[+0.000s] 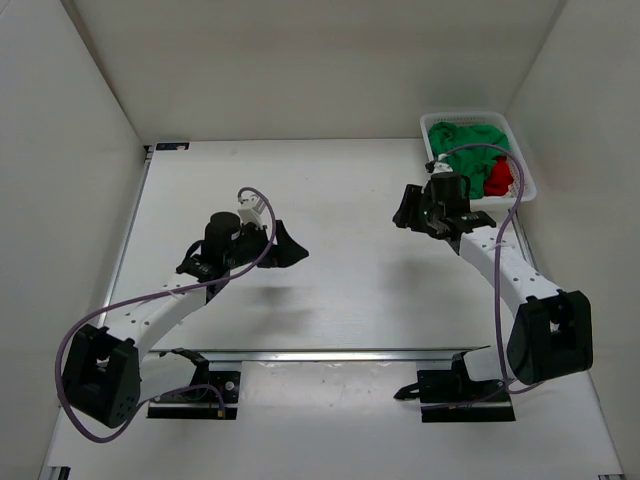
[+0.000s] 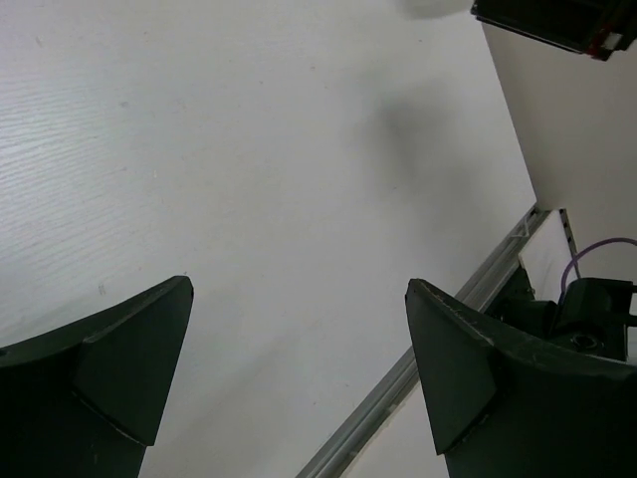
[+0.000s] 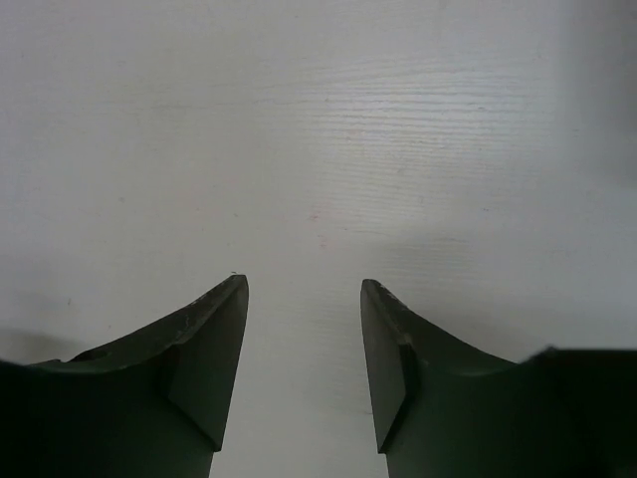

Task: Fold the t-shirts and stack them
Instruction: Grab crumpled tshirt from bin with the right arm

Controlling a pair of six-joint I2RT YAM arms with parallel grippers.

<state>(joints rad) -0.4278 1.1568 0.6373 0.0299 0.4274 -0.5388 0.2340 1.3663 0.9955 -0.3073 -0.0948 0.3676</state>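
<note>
A bright green t-shirt (image 1: 465, 137) and a red t-shirt (image 1: 499, 178) lie bunched in a white mesh basket (image 1: 528, 170) at the back right of the table. The off-white t-shirt does not show. My left gripper (image 1: 290, 248) is open and empty over the middle of the table; the left wrist view (image 2: 299, 289) shows only bare tabletop between its fingers. My right gripper (image 1: 406, 208) is half open and empty, just left of the basket; the right wrist view (image 3: 304, 284) shows bare tabletop between its fingers.
White walls enclose the table on the left, back and right. A metal rail (image 1: 330, 353) runs along the near edge by the arm bases and shows in the left wrist view (image 2: 398, 398). A purple cable (image 1: 480, 150) loops over the basket.
</note>
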